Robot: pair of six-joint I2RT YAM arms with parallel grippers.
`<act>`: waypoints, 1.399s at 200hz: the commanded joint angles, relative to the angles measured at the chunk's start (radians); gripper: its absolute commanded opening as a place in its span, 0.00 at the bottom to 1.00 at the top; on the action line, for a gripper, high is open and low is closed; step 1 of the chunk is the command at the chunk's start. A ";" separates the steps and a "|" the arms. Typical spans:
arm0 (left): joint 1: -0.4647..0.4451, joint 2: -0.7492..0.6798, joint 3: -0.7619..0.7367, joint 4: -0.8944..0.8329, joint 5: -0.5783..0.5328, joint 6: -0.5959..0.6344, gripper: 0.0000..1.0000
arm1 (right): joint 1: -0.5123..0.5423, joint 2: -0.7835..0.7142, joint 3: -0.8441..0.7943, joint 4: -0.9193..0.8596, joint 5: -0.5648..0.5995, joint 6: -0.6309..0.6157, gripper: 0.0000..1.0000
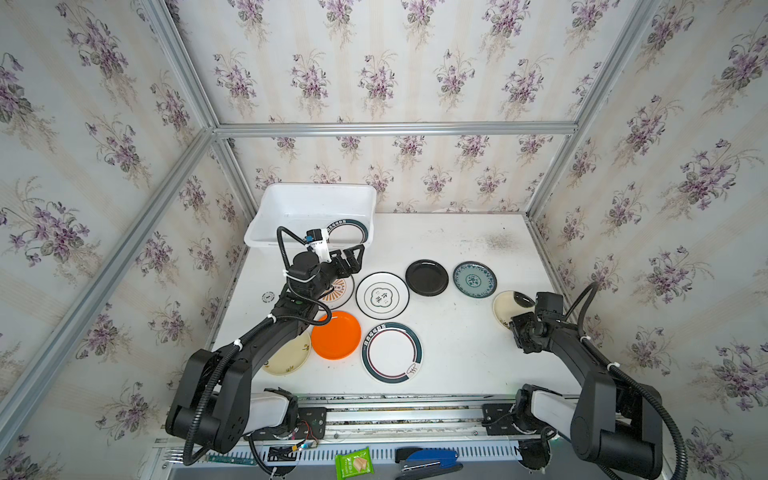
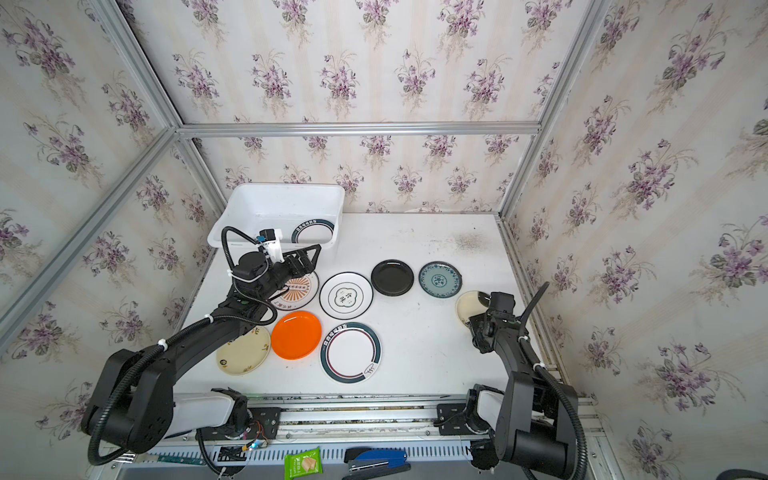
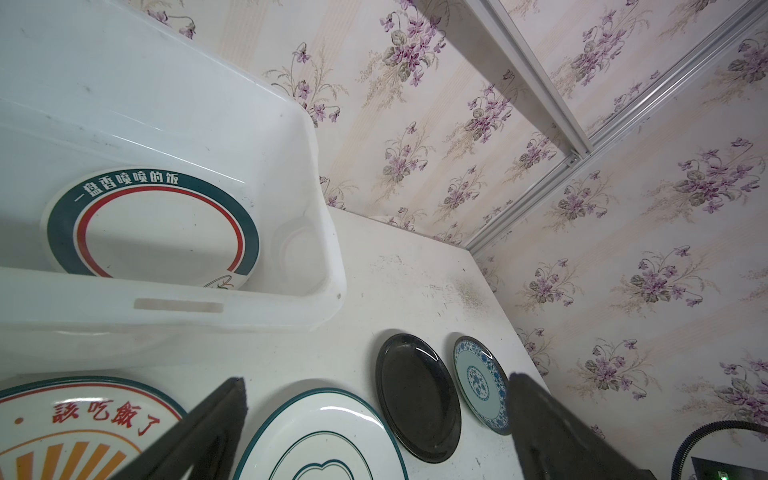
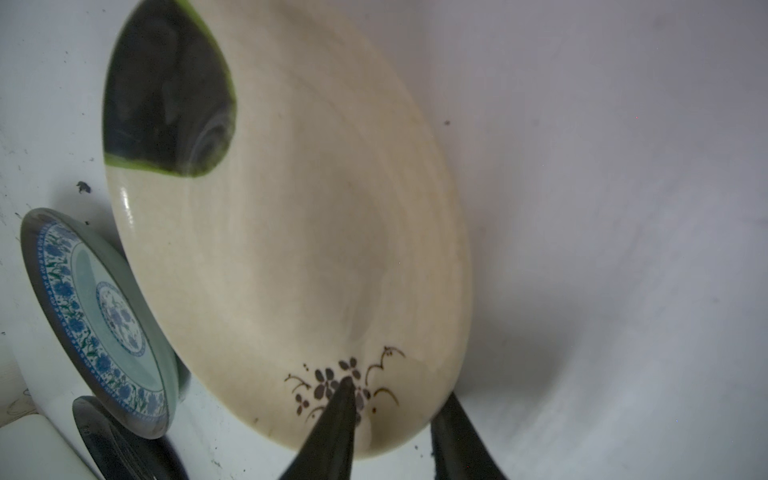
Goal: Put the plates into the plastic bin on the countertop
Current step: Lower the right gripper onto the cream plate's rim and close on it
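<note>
Where the plates lie: one teal-banded plate [image 1: 349,230] sits inside the plastic bin [image 1: 316,188], at its right end. The other eight are on the countertop [image 1: 457,345].
Plastic bin: upper left of the countertop in both top views, against the back wall.
Back row, left to right: sunburst plate [image 1: 338,291], partly under the left arm; emblem plate [image 1: 382,296]; black plate [image 1: 427,277]; blue patterned plate [image 1: 474,279].
Front row, left to right: cream plate [image 1: 289,357], half hidden by the left arm; orange plate [image 1: 336,335]; second teal-banded plate [image 1: 391,352].
Right side: cream floral plate [image 1: 505,309], near the blue patterned plate, towards the lower right of it.
Left gripper [image 1: 358,259]: spread wide and empty, hovering just in front of the bin's near wall, above the sunburst plate's far edge.
Right gripper [image 4: 399,392]: astride the cream floral plate's near rim, with one finger on the flower motif and the other outside the edge. The jaws stand close together, but whether they already pinch the plate cannot be told.
</note>
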 commanded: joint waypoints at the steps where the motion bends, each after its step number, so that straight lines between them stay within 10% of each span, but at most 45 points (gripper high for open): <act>1: 0.000 -0.001 0.008 0.031 0.015 -0.006 0.99 | -0.004 0.017 -0.014 0.011 0.000 0.045 0.30; 280: -0.022 0.028 0.028 0.023 0.061 -0.060 0.99 | -0.007 -0.123 0.058 -0.107 -0.035 -0.059 0.00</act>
